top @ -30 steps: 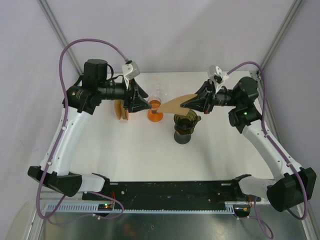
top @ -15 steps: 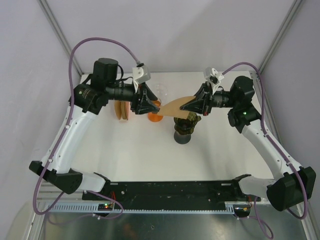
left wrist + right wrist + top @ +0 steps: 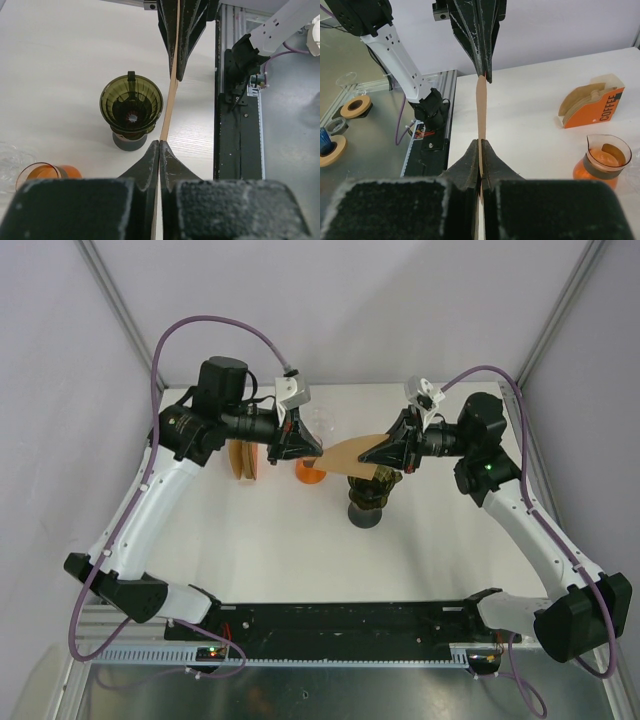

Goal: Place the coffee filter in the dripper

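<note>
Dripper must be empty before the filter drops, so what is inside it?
Left wrist view: the dripper holds nothing, only ribbed walls and its bottom hole. The filter hangs outside it, pinched by the left hand and right hand. From above, the filter hides part of it.

Your path down into the dripper blocked by the coffee filter stretched high above its rim between left hand and right hand, orange server and filter box standing to its left, near table open to you.
</note>
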Controlling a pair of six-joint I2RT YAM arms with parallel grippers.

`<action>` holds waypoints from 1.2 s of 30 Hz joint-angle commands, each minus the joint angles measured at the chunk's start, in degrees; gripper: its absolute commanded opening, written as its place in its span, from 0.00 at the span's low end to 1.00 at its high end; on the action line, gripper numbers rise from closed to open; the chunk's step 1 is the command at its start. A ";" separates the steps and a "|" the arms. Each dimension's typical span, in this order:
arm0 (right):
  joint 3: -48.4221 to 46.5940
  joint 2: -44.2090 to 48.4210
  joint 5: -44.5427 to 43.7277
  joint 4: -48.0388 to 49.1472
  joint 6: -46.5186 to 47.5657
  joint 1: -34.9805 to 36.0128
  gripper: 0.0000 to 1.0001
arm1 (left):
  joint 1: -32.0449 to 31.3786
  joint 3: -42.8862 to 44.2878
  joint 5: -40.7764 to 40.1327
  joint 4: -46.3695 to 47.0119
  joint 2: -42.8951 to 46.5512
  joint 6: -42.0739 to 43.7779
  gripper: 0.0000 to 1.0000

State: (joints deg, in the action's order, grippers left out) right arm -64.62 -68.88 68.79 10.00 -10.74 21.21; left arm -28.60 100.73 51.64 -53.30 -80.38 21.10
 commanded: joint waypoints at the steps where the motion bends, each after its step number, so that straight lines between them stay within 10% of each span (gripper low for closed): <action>1: -1.48 1.04 -0.16 -1.18 1.79 0.20 0.00 | -0.54 1.80 3.04 0.66 0.55 -0.11 0.01; 15: -1.40 3.20 -4.38 -2.38 2.10 0.29 0.00 | -0.58 -0.67 7.11 0.59 1.10 -1.91 0.00; 23: -1.45 3.17 -4.09 -2.18 2.01 0.97 0.00 | -0.59 -0.57 3.05 0.49 1.18 -0.91 0.30; 36: -1.40 2.92 -4.38 -1.91 2.12 1.49 0.00 | -0.86 -0.98 4.30 0.46 1.06 0.03 0.31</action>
State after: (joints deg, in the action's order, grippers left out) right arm -64.62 -67.09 64.88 6.28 -8.49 22.39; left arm -28.75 100.07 55.07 -53.32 -80.36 20.05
